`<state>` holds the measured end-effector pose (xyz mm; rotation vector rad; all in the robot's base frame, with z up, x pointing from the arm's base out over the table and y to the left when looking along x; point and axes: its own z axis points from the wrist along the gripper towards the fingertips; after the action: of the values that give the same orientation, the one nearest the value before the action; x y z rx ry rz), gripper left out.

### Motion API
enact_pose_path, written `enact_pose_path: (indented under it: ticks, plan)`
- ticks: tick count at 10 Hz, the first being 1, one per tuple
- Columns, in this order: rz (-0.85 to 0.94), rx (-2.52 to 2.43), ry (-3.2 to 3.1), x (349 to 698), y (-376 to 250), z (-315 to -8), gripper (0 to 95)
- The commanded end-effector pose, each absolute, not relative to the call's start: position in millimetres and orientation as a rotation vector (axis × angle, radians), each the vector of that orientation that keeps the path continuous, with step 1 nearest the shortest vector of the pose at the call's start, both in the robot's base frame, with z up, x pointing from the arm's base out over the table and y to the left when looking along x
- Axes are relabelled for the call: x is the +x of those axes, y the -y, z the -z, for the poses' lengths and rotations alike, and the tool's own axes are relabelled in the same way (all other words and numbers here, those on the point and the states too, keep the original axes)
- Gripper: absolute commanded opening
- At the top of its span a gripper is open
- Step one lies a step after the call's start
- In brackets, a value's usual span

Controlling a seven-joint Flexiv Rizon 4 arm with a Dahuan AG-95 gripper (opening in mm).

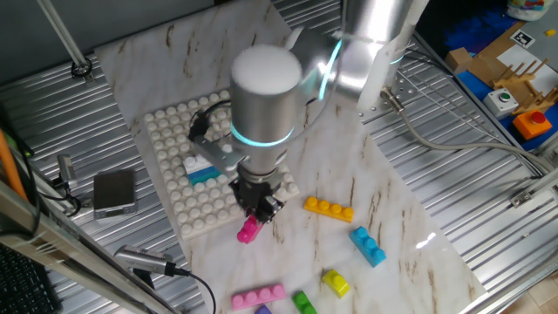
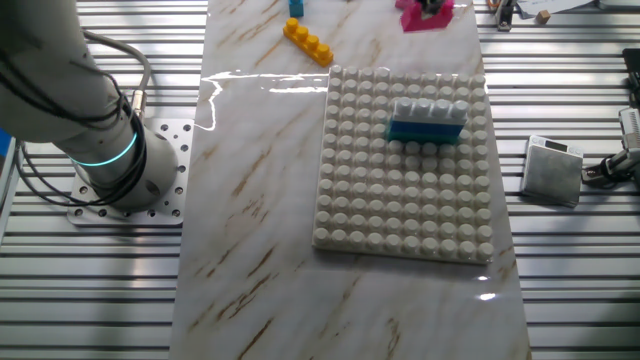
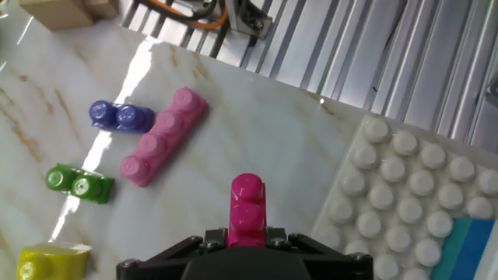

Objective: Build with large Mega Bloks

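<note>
Hand view: hand clamped on a magenta brick.
One white-on-teal stack sits on the baseplate; several bricks remain loose at nine o'clock.

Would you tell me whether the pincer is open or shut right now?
Shut: the pincer clamps the magenta brick, which juts out between its fingers in the hand view.

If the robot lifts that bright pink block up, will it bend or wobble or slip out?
Probably no bending: the bright pink block looks like hard, chunky plastic. It is likely light, since it looks like a small toy brick. It might wobble a bit, because the gripper seems to hold only one end while the rest sticks out. Its shiny surface could be slightly slippery.
</note>
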<state>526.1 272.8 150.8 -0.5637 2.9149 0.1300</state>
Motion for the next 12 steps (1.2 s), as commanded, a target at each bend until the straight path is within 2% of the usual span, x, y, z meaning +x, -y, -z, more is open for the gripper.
enact_pose_path:
  ticks: [1, 12]
  plan:
    - [-0.132, -0.556, -2.937, 531.6, -277.0, -147.5, 0.0]
    - [-0.135, -0.613, -2.928, 529.4, -276.6, -146.8, 0.0]
